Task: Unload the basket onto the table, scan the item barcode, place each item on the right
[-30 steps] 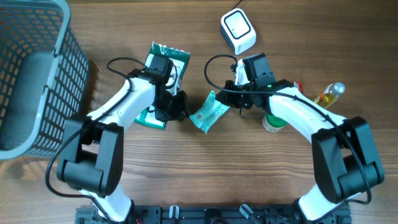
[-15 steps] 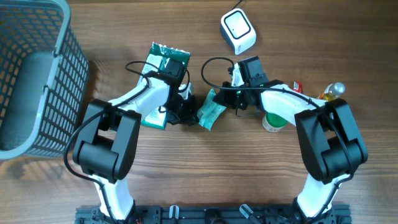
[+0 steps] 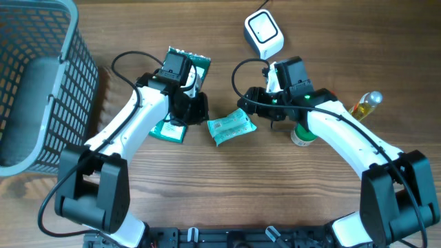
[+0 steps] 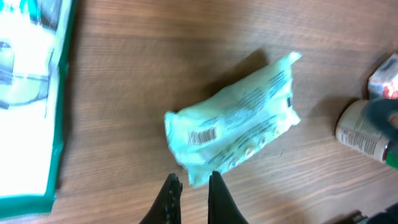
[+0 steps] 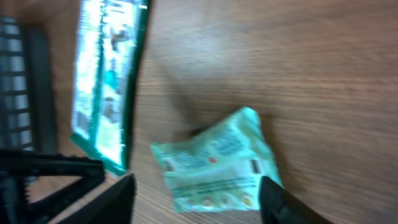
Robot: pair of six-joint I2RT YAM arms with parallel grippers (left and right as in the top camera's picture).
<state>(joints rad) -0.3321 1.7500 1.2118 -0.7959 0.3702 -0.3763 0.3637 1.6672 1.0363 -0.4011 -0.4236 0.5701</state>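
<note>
- The mint-green pouch (image 3: 231,127) sits near the middle of the wooden worktop (image 3: 227,200), between the two arms, with its long side slanting up to the right.
- Its printed face is turned up, and the left wrist view shows the barcode (image 4: 204,135) near the end closest to the left arm.
- The left fingers (image 4: 169,196) are closed. Their tips are above the worktop, beside the near end of the pouch, and do not grip it.
- The right fingers (image 5: 118,199) are spread wide apart and hold nothing. The pouch lies just ahead of them, and neither finger touches it.
- The white barcode scanner (image 3: 264,34) stands at the far edge of the worktop. It is well apart from the pouch and just beyond the right arm's wrist.
- A green-and-white packet (image 3: 180,69) lies flat to the left of the pouch, partly under the left arm.
- A grey-blue mesh basket (image 3: 69,96) fills the far left side of the worktop.
- A white bottle (image 3: 301,136) stands to the right of the pouch, partly covered by the right arm.
- A yellow bottle (image 3: 364,105) lies further right, with a small red item (image 3: 329,94) near it.
</note>
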